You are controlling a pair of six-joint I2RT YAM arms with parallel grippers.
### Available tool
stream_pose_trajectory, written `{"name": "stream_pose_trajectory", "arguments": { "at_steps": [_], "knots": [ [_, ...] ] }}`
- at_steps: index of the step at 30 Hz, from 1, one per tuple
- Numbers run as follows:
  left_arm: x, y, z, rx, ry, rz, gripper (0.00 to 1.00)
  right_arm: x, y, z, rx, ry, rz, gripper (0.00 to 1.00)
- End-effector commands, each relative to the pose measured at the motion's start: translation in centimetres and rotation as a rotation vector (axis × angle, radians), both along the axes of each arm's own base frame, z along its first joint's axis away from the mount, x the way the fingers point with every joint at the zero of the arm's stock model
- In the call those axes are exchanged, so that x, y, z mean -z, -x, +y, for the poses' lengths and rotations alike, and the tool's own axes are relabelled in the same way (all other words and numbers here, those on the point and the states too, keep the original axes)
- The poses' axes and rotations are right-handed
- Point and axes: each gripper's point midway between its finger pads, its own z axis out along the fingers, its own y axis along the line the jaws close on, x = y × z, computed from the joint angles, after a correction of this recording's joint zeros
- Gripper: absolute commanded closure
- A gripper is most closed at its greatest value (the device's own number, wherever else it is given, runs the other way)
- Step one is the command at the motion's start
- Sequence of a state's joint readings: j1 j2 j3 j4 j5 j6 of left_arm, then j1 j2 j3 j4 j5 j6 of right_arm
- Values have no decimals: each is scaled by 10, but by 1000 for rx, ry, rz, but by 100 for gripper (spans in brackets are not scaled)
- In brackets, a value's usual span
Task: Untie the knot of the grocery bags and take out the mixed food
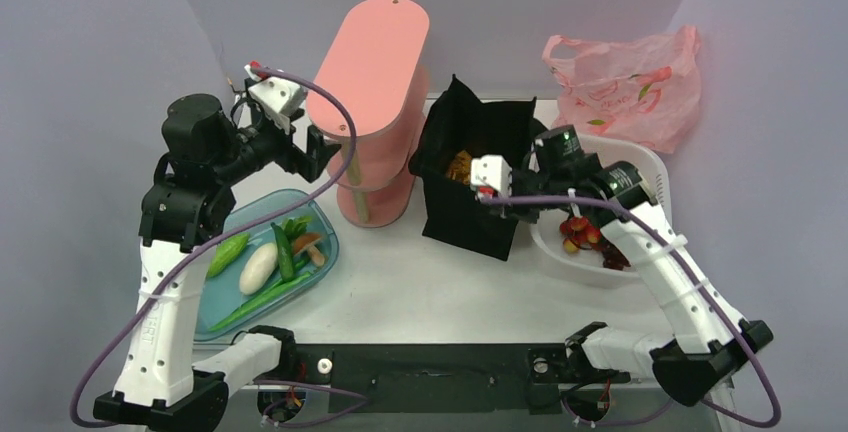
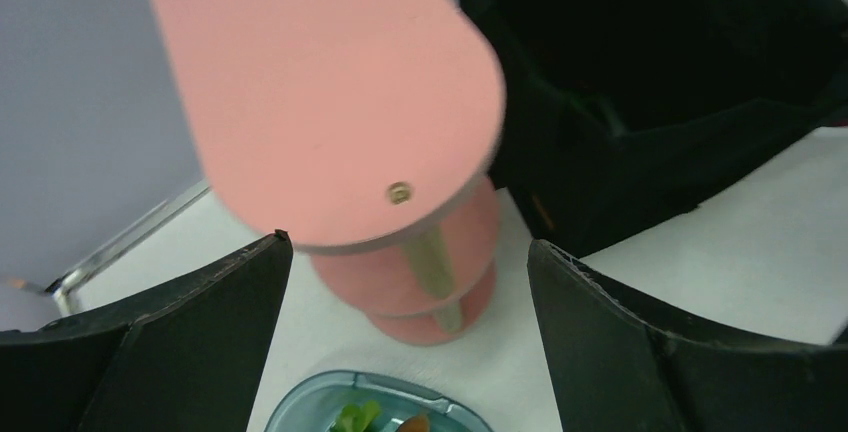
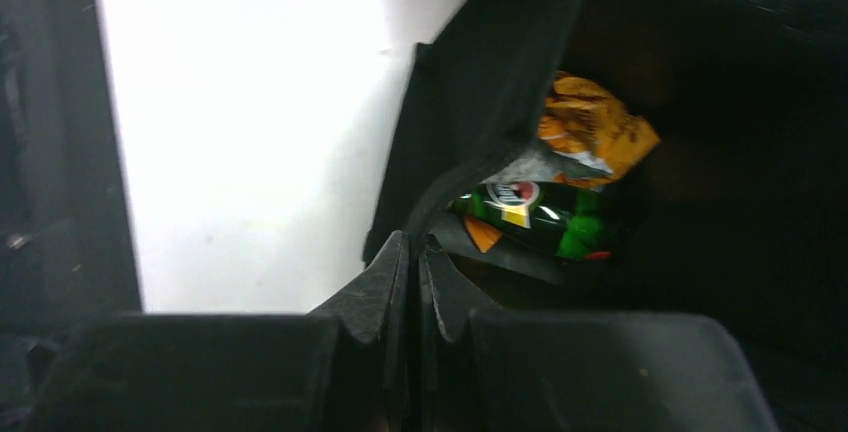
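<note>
Materials and shapes
- Black fabric tote point(image 1: 470, 217): boxy, soft-walled, mouth open, standing on the white surface point(image 1: 420, 292) at centre.
- Pink plastic bag point(image 1: 625, 87): thin, translucent, crumpled, red print; it lies at the rear right, behind the white plastic tub point(image 1: 652, 164).
- The tub holds small red and yellow fruits point(image 1: 578, 230) and a dark grape bunch point(image 1: 612, 257).
- Clear blue tray point(image 1: 215, 312), front left: carries a smooth white oblong vegetable point(image 1: 258, 267) and leafy greens point(image 1: 296, 227).
- Pink stand point(image 1: 370, 62): matte oblong shelves on pale posts, between tray and tote.

View differences
- Only the right wrist view shows the tote's interior clearly: a crinkled orange snack packet point(image 3: 590, 132) with a glossy green glass bottle point(image 3: 540, 214) lying on its side below it.
- The left wrist view shows a screw head in the stand's top shelf.

Jaws
- Left gripper point(image 2: 408, 242): jaws spread wide, holding nothing, raised beside the stand.
- Right gripper point(image 3: 415, 247): jaws pressed together at the tote's wall edge. Fabric is caught between them.
</note>
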State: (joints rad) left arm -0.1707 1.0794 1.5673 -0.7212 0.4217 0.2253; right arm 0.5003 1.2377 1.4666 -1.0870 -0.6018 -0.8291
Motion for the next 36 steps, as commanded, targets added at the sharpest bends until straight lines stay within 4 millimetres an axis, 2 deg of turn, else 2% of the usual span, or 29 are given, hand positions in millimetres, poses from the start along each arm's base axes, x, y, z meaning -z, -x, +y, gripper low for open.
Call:
{"name": "stream_pose_trajectory", "arguments": {
  "at_steps": [1, 4, 6, 9, 13, 14, 15, 16, 17, 18, 23, 24, 27, 28, 30, 31, 33, 36],
  "knots": [
    [-12, 45, -61, 350, 34, -49, 13, 23, 51, 3, -147, 7, 28, 98],
    [16, 54, -89, 445, -39, -25, 13, 31, 64, 0, -141, 8, 50, 77],
    [33, 64, -111, 509, -111, -46, 13, 32, 68, 0, -123, -1, 75, 72],
    [54, 80, -145, 598, -227, -101, 13, 31, 72, -1, -110, -14, 89, 71],
    [73, 87, -183, 659, -347, -215, 11, 38, 78, -4, -103, -14, 109, 74],
    [66, 89, -194, 668, -339, -276, 10, 42, 80, -4, -104, -12, 120, 74],
    [72, 90, -198, 689, -366, -317, 9, 42, 82, -5, -106, -14, 120, 74],
    [66, 93, -208, 714, -351, -372, 8, 46, 83, -5, -107, -12, 129, 75],
    [71, 93, -213, 740, -376, -406, 8, 46, 84, -5, -107, -15, 128, 75],
    [67, 96, -220, 761, -368, -442, 7, 48, 85, -6, -108, -16, 133, 75],
    [68, 80, -249, 759, -388, -515, 6, 52, 91, -5, -117, -26, 159, 76],
    [71, 77, -251, 759, -410, -527, 6, 53, 93, -5, -118, -26, 164, 76],
    [112, 68, -255, 799, -545, -526, 7, 55, 98, -6, -122, -33, 176, 76],
    [133, 67, -252, 839, -630, -553, 9, 55, 99, -7, -122, -33, 175, 76],
    [161, 78, -243, 929, -720, -576, 19, 56, 101, -10, -105, -30, 176, 76],
    [159, 88, -239, 949, -714, -606, 29, 59, 101, -13, -93, -23, 179, 76],
    [170, 105, -231, 982, -720, -624, 41, 61, 105, -17, -74, -24, 183, 73],
    [194, 129, -220, 1035, -744, -585, 49, 66, 112, -23, -57, -35, 183, 67]
  ]
}}
